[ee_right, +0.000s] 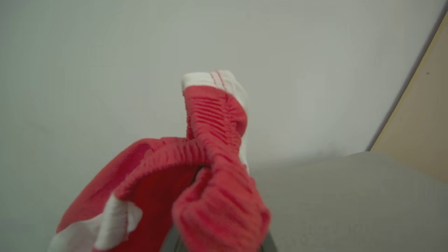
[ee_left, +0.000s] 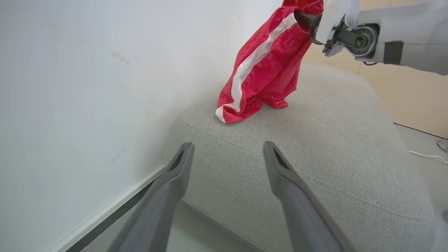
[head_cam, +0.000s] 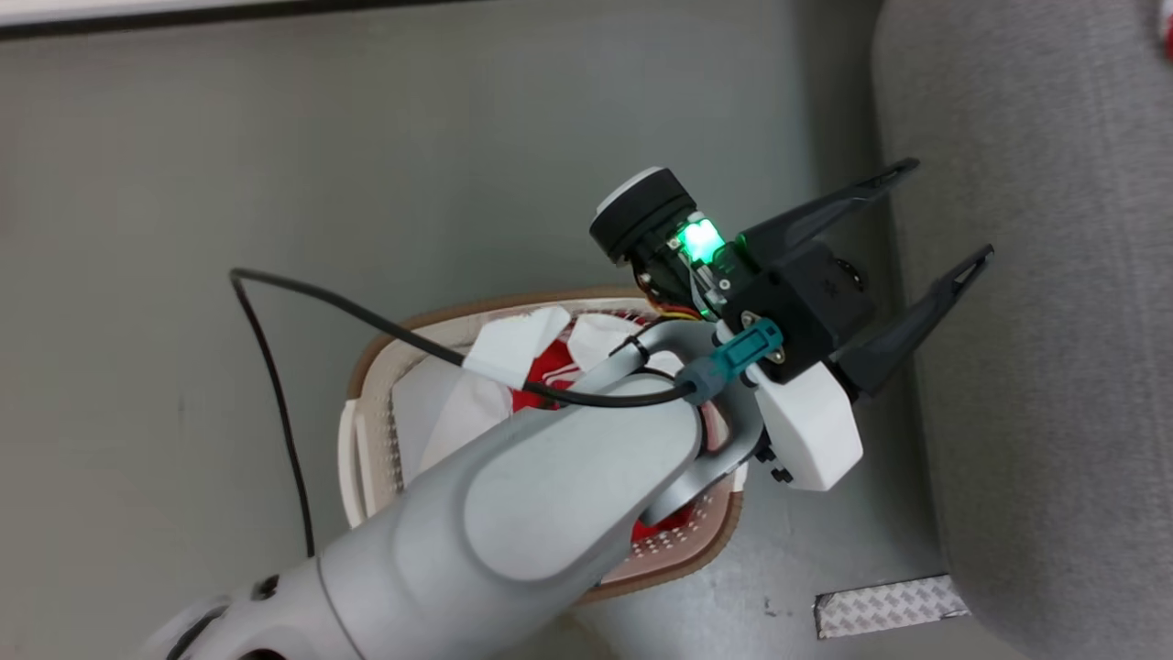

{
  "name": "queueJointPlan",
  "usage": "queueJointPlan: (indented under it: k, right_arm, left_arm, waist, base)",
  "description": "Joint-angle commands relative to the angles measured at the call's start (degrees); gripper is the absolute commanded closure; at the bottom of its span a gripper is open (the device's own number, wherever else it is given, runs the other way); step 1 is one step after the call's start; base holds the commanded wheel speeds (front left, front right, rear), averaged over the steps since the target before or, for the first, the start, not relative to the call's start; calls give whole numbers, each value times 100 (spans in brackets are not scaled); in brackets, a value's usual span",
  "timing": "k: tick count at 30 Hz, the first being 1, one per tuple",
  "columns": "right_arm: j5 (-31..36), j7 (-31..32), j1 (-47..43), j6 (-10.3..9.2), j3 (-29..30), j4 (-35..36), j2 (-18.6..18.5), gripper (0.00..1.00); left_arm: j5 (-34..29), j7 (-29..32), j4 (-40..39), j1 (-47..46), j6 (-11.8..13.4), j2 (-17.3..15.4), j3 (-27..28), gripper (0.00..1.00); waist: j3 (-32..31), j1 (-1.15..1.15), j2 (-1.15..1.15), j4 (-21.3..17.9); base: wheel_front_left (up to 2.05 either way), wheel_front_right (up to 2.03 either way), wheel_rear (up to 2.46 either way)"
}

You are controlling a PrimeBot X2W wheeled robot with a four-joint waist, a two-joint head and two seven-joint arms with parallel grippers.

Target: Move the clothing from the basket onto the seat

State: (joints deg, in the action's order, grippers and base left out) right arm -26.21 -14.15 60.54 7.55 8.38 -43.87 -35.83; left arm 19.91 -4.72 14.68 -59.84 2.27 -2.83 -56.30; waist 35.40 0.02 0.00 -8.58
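The seat [ee_left: 315,147] shows a broad top of bare grey fabric in the left wrist view, with its rounded near edge and seam line crossing the middle. One side edge lies against the wall [ee_left: 87,87], so room ends there at once. A red garment [ee_left: 266,70] with a white side stripe hangs from the right gripper [ee_left: 303,18], whose jaws are clamped tight on the gathered waistband. The garment's lower end rests crumpled on the seat close to that wall-side edge, and open fabric stretches from it toward the far rounded edge. The left gripper [ee_left: 228,145] holds nothing; its two fingers are spread wide, with the tips just before the seat's near edge. In the head view the basket [head_cam: 403,332] stands on the floor [head_cam: 458,165] near the seat's side edge, with a strip of floor between them. A small metal plate [head_cam: 889,605] lies on the floor beside the seat. The pale left forearm crosses above the basket and hides most of it, so the clothing [head_cam: 550,362] inside shows only as red and white patches by the rim. A black cable [head_cam: 275,385] loops over the floor and the basket. The garment's top is cut off by the left wrist view's upper edge. In the right wrist view blurred, bunched cloth covers the fingers, so their tips cannot be made out.
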Motion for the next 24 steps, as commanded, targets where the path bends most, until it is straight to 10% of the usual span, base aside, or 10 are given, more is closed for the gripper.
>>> queueJointPlan:
  k: [1,4,5,24]
  right_arm:
    - [152,-31,15,-12,148,-380,23,91]
    - [391,-69,-162,-12,484,-1070,107,15]
    - [472,-87,-225,-13,603,-1259,114,3]
    - [895,-108,-2230,-12,618,-725,945,0]
  left_arm:
    - [146,-51,30,-67,70,-16,-72,0]
    - [227,-130,151,-18,189,-13,-183,0]
    - [251,-170,213,33,223,-14,-222,0]
    - [849,-660,849,986,414,-238,-99,0]
  waist:
    - [185,-2,0,164]
    - [195,-2,0,191]
    - [179,-2,0,192]
    - [-1145,-2,0,-218]
  base:
    - [0,0,0]
    - [0,0,0]
    - [0,0,0]
    - [0,0,0]
